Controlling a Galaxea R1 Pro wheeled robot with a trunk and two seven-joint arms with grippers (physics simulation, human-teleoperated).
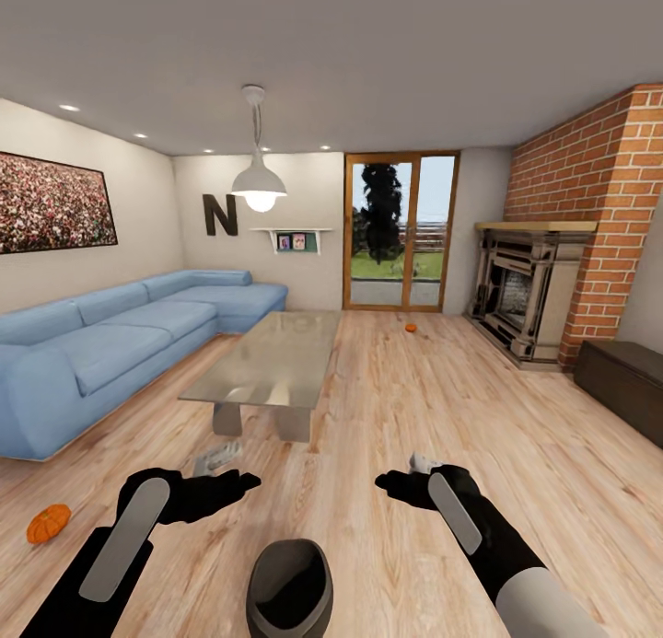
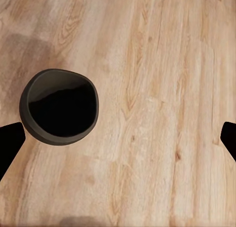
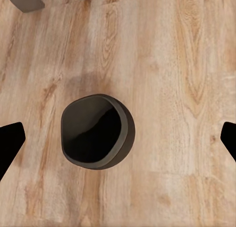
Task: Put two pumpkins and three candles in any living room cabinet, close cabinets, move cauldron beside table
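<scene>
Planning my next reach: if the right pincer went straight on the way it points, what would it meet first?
Probably the cauldron, open mouth up on the wooden floor, left of centre between the open fingers of the right pincer; depth is unclear.

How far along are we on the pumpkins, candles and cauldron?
Nothing looks stowed. One pumpkin lies by the sofa, another near the fireplace. Both grippers, left and right, hang open and empty above the cauldron. Cabinet looks closed.

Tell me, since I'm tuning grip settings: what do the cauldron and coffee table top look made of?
The cauldron looks like matte dark-grey cast metal or stoneware: dull, with no highlights and a thick rim. The table top looks like glossy glass or polished slab: it mirrors the window light. As renders, neither is certain.
</scene>
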